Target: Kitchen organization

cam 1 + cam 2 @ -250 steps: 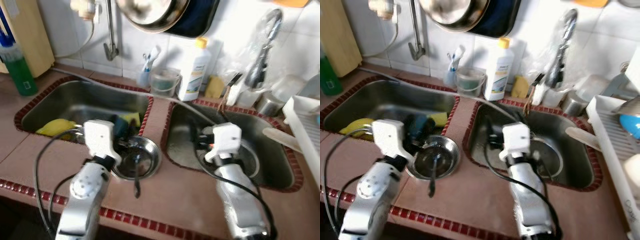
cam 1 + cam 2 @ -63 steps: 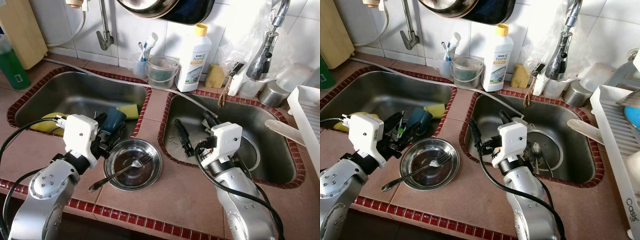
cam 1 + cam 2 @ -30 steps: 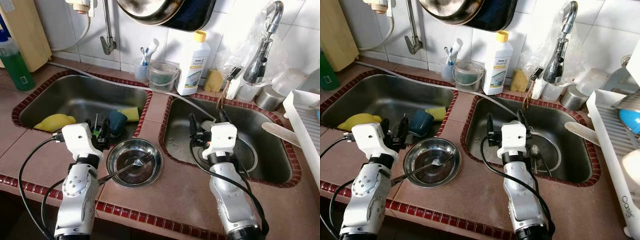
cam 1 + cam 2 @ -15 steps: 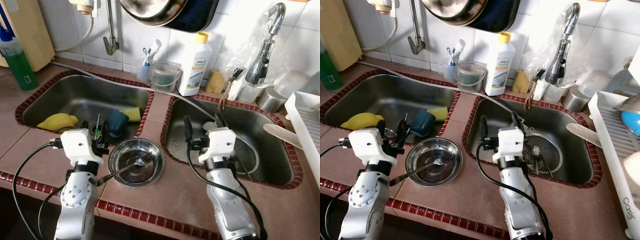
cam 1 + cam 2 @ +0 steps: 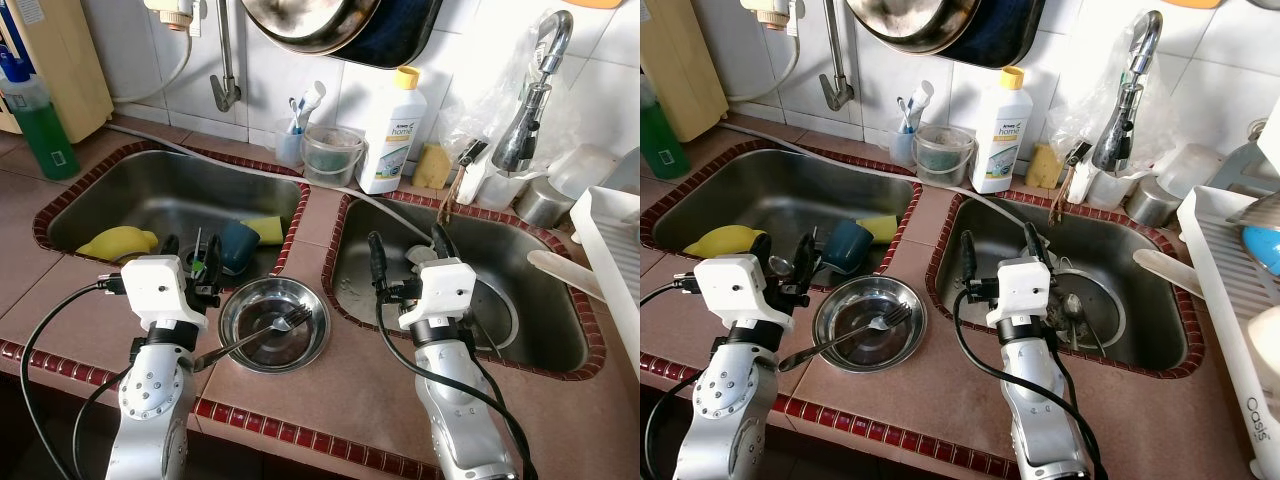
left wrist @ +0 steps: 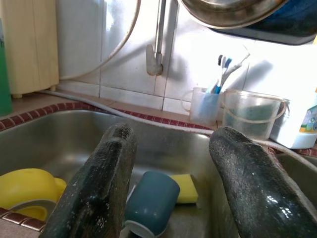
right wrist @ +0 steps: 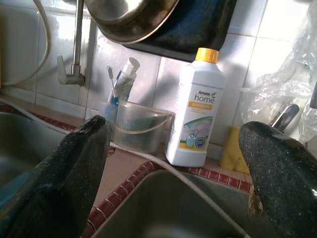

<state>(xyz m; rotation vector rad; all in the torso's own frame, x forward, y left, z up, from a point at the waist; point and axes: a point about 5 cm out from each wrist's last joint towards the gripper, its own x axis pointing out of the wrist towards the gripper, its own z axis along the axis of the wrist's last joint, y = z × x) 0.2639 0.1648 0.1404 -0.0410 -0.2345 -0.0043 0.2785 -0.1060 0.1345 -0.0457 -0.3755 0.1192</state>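
Steel bowl (image 5: 273, 324) sits on the tiled counter ledge between two sinks, with a fork (image 5: 250, 338) lying across it, tines inside and handle over the near rim. Left sink (image 5: 120, 195) holds a yellow item (image 5: 116, 242), a teal cup (image 5: 237, 245) and a sponge (image 5: 267, 229). Left gripper (image 5: 187, 262) hovers beside the bowl, fingers apart, empty. Right gripper (image 5: 407, 258) hangs over the right sink (image 5: 545, 300), fingers spread wide, empty.

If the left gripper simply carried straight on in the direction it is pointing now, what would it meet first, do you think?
Probably the teal cup. The left gripper is open and aimed over the left sink, and the cup lies on its side low between the fingers. If it passed above the cup, the sink's far wall would come next; depth is hard to judge.
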